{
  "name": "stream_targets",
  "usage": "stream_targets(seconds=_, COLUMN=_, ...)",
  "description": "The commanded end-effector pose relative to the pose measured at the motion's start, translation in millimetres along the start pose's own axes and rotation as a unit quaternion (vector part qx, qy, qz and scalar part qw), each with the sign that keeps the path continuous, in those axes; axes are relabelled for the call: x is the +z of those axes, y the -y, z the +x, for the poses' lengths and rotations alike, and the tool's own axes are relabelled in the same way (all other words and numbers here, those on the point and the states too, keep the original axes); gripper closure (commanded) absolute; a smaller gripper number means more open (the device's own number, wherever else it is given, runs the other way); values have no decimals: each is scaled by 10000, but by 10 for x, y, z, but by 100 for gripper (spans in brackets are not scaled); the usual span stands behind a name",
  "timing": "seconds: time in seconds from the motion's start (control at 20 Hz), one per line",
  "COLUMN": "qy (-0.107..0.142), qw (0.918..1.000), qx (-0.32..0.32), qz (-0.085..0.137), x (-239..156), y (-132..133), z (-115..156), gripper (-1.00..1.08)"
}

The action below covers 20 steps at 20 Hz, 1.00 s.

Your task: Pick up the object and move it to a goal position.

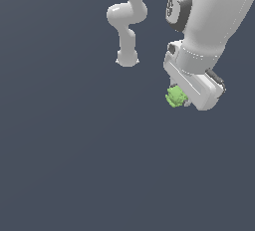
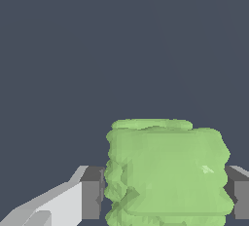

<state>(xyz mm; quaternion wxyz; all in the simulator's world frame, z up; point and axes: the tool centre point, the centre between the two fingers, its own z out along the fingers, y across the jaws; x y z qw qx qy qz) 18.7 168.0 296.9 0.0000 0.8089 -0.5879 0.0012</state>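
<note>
Gripping the green block [image 1: 174,96], the jaws are closed on it from both sides; in the wrist view the block [image 2: 168,171] sits squarely between the two dark finger pads [image 2: 91,193], touching each. In the exterior view the white arm [image 1: 209,21] hangs at about two o'clock of the picture's middle, with the block at its lowest tip, against a plain dark grey-blue ground.

Open dark floor [image 1: 74,165] all around, only the arm's own base [image 1: 127,58] standing off behind
</note>
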Motion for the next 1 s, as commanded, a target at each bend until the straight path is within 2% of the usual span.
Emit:
stream_targets(seconds=0.0, qy=0, qw=10000, qx=1, qz=-7, x=-220, y=52, z=-74, gripper=108)
stream_targets(seconds=0.45, qy=7, qw=10000, qx=-6, qz=-7, x=-697, y=194, z=-237, gripper=108)
stream_targets(seconds=0.95, qy=10, qw=10000, qx=-7, qz=-7, x=-837, y=246, z=-284, gripper=108)
